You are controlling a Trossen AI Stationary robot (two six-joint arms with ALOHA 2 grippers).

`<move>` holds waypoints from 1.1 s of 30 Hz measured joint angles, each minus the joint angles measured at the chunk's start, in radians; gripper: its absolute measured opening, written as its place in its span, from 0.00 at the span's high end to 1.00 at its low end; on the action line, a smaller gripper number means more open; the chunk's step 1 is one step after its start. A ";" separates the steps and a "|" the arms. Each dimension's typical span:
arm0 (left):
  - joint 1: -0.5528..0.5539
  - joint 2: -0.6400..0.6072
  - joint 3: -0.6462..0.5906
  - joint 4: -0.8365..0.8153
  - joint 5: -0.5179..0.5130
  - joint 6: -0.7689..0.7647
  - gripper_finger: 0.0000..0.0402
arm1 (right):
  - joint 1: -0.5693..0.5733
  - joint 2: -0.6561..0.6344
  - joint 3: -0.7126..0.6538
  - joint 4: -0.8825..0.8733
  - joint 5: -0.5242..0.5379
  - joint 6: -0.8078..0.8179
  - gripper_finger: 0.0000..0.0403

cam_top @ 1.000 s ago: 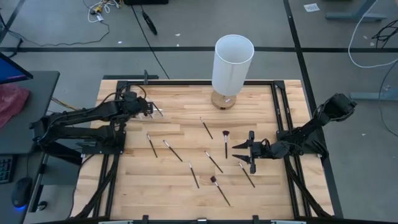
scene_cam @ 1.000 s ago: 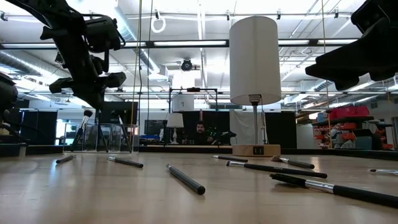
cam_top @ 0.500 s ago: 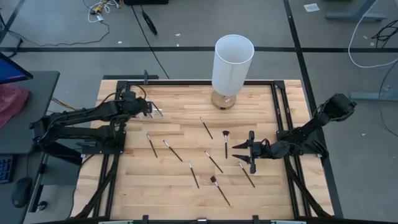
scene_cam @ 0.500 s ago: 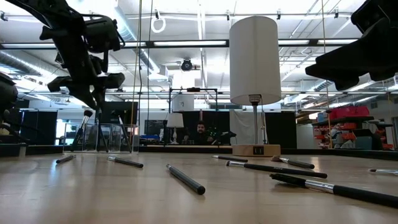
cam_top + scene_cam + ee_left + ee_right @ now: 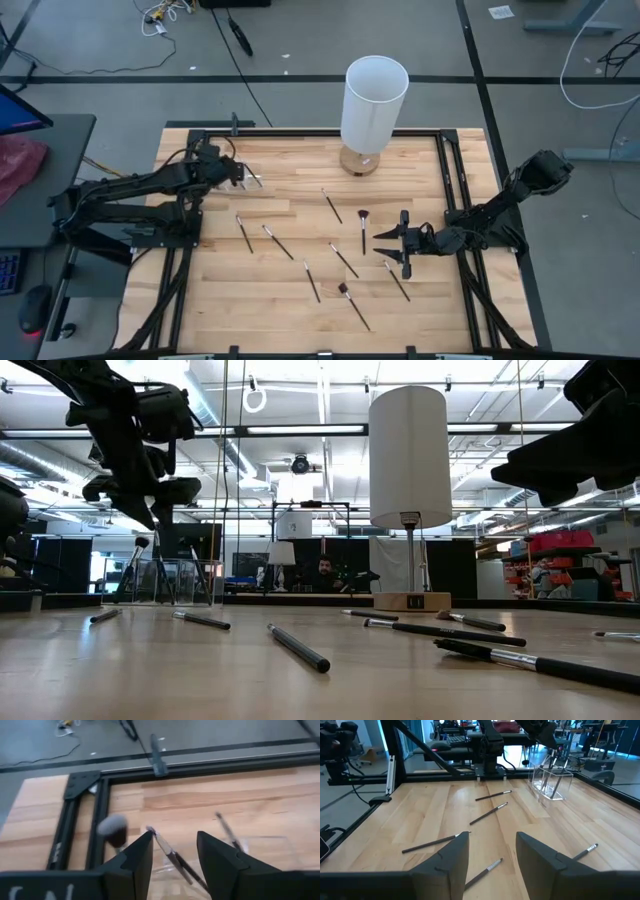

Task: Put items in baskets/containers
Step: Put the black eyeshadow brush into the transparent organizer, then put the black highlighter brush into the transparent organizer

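Note:
Several thin dark brushes (image 5: pixel 344 260) lie flat and scattered on the wooden table. The small transparent container (image 5: pixel 551 782) stands at the far left and a few brushes (image 5: pixel 135 560) lean inside it. My left gripper (image 5: pixel 175 837) hangs open just above the container. One brush (image 5: pixel 172 857) in the container shows between its fingers, and I see no touch. My right gripper (image 5: pixel 385 250) waits open and well above the table at the right, pointing toward the scattered brushes (image 5: pixel 487 813), with nothing between its fingers.
A tall white cylinder on a wooden base (image 5: pixel 375 100) stands at the far middle of the table. A black metal frame (image 5: pixel 100 820) runs along the table's edges. Bare wood lies between the container and the scattered brushes.
My left gripper has stayed above the container, rolled a little at the wrist, and its fingers have spread apart. The brushes on the table and my right gripper have kept still.

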 joint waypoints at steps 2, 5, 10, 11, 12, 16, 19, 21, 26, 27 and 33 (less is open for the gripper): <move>-0.018 0.000 0.000 0.033 0.017 0.028 0.61 | 0.000 0.000 0.000 0.000 0.000 0.000 0.59; -0.062 0.000 0.000 0.110 0.045 0.076 0.61 | 0.000 0.000 0.000 0.000 0.000 0.000 0.59; -0.187 0.000 0.000 0.278 0.044 0.146 0.64 | 0.000 0.000 0.000 0.000 0.000 0.006 0.59; -0.216 0.000 0.000 0.316 0.041 0.161 0.65 | 0.000 0.000 0.000 0.000 0.000 0.008 0.59; -0.245 0.000 0.000 0.357 0.039 0.182 0.65 | 0.000 0.000 0.000 0.000 0.000 0.008 0.59; -0.373 0.001 0.000 0.530 0.033 0.283 0.69 | 0.000 0.000 0.000 0.000 0.000 0.008 0.59; -0.485 0.033 0.002 0.641 0.011 0.385 0.72 | 0.000 0.000 0.000 0.000 0.000 0.008 0.59; -0.560 0.071 0.002 0.705 -0.033 0.427 0.75 | -0.001 0.000 0.000 0.000 0.001 0.008 0.59; -0.705 0.255 0.002 0.896 -0.151 0.503 0.81 | -0.017 0.000 0.000 0.000 0.002 0.008 0.59; -0.724 0.299 0.010 0.921 -0.170 0.501 0.83 | -0.021 0.000 0.000 0.000 0.002 0.008 0.59; -0.798 0.592 0.124 0.967 -0.207 0.492 0.88 | -0.027 0.000 0.000 -0.001 0.001 0.008 0.59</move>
